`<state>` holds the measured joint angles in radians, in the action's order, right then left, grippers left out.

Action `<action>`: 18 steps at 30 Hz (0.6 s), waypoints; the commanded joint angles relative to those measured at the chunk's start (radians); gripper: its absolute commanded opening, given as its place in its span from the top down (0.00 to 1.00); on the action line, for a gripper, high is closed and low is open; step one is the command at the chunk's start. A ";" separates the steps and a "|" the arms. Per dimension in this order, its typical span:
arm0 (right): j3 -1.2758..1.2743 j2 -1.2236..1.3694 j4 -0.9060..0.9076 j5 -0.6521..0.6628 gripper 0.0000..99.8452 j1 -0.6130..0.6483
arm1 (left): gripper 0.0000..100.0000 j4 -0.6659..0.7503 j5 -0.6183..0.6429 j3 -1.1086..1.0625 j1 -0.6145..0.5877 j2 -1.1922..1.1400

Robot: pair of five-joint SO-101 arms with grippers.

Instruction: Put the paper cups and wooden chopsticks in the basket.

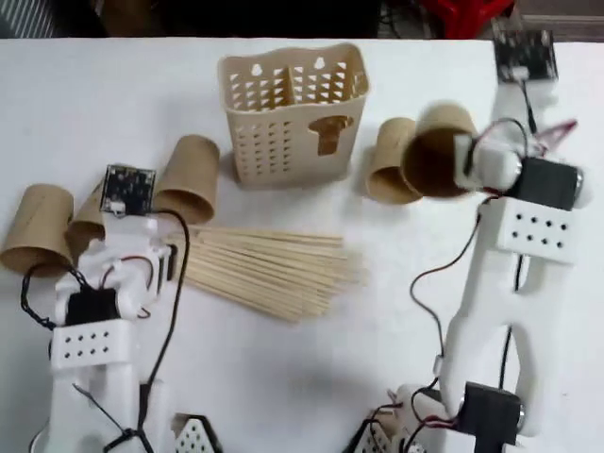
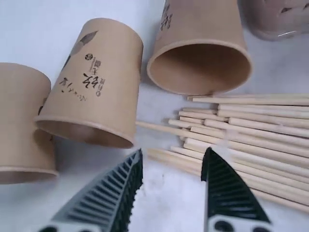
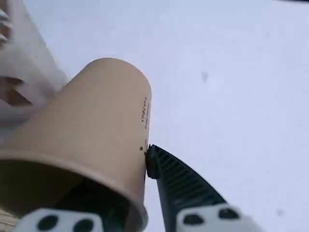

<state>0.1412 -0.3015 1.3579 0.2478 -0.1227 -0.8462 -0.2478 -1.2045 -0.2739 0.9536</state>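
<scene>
We see a white surface [image 1: 302, 377] under both arms. The basket [image 1: 293, 109] stands upright, ahead of the left gripper [image 2: 169, 186] and off to its right. It is also near the right gripper [image 3: 126, 183], on that gripper's left, and apart from it. The chopsticks [image 1: 269, 266] lie flat in a fanned bundle. Their near ends rest just ahead of the left gripper and the bundle runs away to its right, well apart from the right gripper. Three cups lie on their sides around the left gripper. The middle cup [image 2: 94, 82] is just ahead and slightly left. The left cup [image 2: 19, 125] is farther to that side, close against the middle one. The right cup [image 2: 200, 48] is ahead and to the right, its open mouth turned back toward the gripper and its rim just beside the chopstick ends. A spare cup [image 1: 389, 160] lies on its side just left of the right gripper, between it and the basket. We cannot tell whether it touches the held cup [image 3: 91, 130]. The held cup hangs tilted above the surface, clamped by the right gripper with one finger inside the mouth and the other pressed on the outer wall. The left gripper is spread apart and holds nothing.
</scene>
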 commanded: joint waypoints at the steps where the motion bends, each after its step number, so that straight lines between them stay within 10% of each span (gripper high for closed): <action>1: 0.235 -0.044 0.031 -0.106 0.98 0.131 | 0.79 0.021 0.014 0.000 -0.001 0.041; 18: 0.500 0.346 -0.094 -0.316 0.98 0.317 | 0.79 0.026 0.055 -0.017 -0.001 0.047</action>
<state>0.5600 0.0115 1.2735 -0.0545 0.1872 -0.8431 -0.2156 -1.2275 -0.2739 0.9797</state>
